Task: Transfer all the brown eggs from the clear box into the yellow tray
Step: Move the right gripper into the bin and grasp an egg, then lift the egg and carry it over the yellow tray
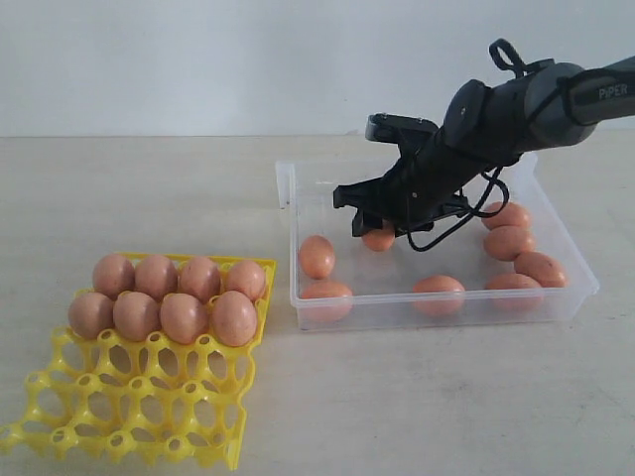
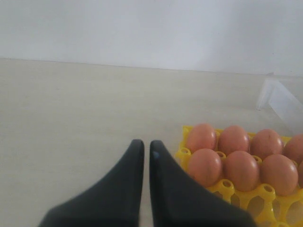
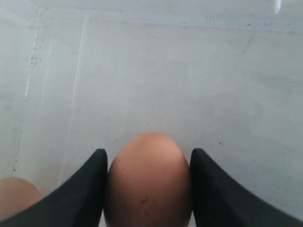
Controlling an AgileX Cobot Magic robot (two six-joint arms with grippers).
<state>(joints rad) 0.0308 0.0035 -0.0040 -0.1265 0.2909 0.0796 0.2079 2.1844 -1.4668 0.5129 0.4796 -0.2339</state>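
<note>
**right arm has an egg pinched mid-box, tray half filled**

the right gripper (image 3: 148, 153) reaches down into the clear box (image 1: 382, 305), its jaws pressed against both flanks of one egg (image 3: 149, 189). no gap shows on either side, so i judge it gripped. taking it across the narrow waist probably keeps the round shell from squirting out.

this egg sits mid-box on bare floor. the other eggs (image 1: 438, 291) lie along the box's front wall and at its right end, and two sit toward its left end. that leaves room to lift straight up.

the yellow tray (image 1: 129, 397) lies off the box's left end, not touching it. eight eggs (image 1: 184, 317) fill the tray's far rows and the near cups are empty. the way there crosses the box's low left wall and then open table (image 1: 446, 397).

the left gripper (image 2: 143, 146) hangs beside the tray, clenched on nothing, out of the way.
</note>
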